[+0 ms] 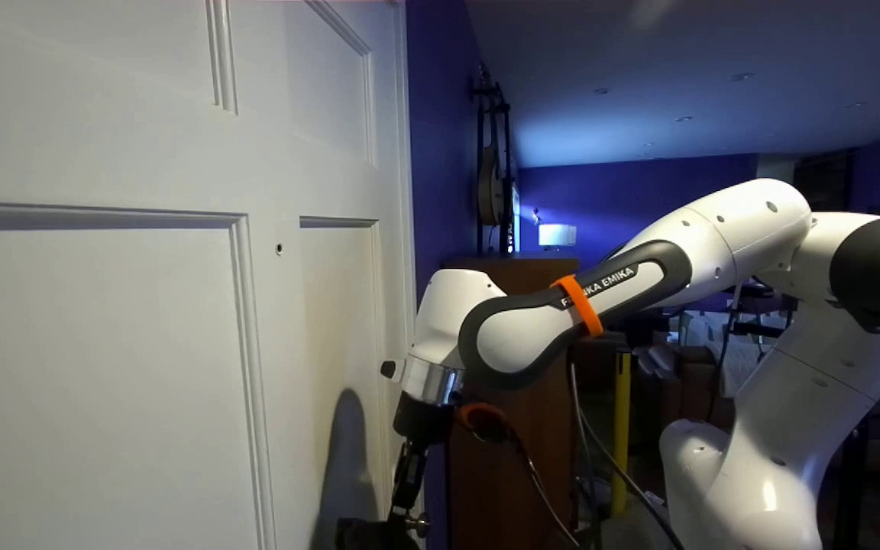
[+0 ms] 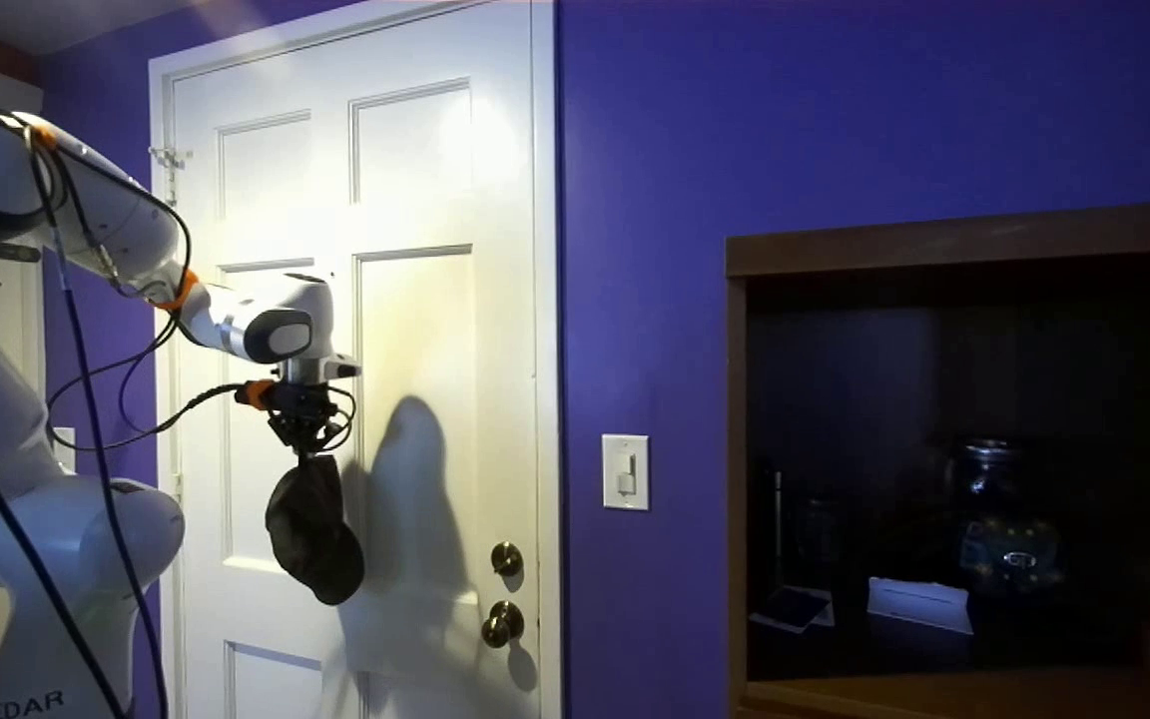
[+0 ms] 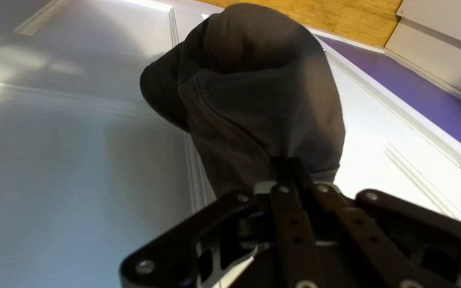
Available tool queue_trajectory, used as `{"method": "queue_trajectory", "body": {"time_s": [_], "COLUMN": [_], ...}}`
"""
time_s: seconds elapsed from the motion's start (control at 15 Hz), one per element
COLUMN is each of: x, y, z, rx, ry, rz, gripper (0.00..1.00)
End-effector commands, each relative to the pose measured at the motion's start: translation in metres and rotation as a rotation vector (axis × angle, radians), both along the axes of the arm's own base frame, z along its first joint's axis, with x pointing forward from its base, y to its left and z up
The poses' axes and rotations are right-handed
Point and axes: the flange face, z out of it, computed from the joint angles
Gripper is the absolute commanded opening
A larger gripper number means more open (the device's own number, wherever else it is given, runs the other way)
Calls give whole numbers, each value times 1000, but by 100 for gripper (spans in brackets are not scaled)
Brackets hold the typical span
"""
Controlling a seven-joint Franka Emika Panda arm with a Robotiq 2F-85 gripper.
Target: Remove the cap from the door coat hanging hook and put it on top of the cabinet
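The cap (image 2: 310, 534) hangs below the gripper (image 3: 288, 165), which is clamped on its upper part, near the door (image 2: 505, 419) & left of the cabinet (image 2: 737, 479) in both exterior views, looking v. dark, rounded & creased, w/ the pinched bit hidden btwn the fingertips (image 3: 279, 172) & any contact w/ the door unclear.

I count one cap (image 2: 310, 529), one gripper (image 3: 288, 165), one white door (image 2: 415, 300) and one brown cabinet (image 1: 497, 489). The door has two round metal fittings (image 2: 506, 559).
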Motion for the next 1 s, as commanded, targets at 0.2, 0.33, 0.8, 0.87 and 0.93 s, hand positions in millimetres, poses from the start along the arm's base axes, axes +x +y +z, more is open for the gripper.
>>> {"method": "queue_trajectory", "body": {"time_s": [0.2,0.33,0.8,0.87,0.93], "x": [-29,-18,-22,-22,-22], "y": [-21,-15,-19,-19,-19], "z": [28,27,28,28,28], "rx": [-101,-73,-79,-79,-79], "ry": [-54,-41,-49,-49,-49], "rz": [-77,-48,-57,-57,-57], "gripper": [1,4,4,4,4]}}
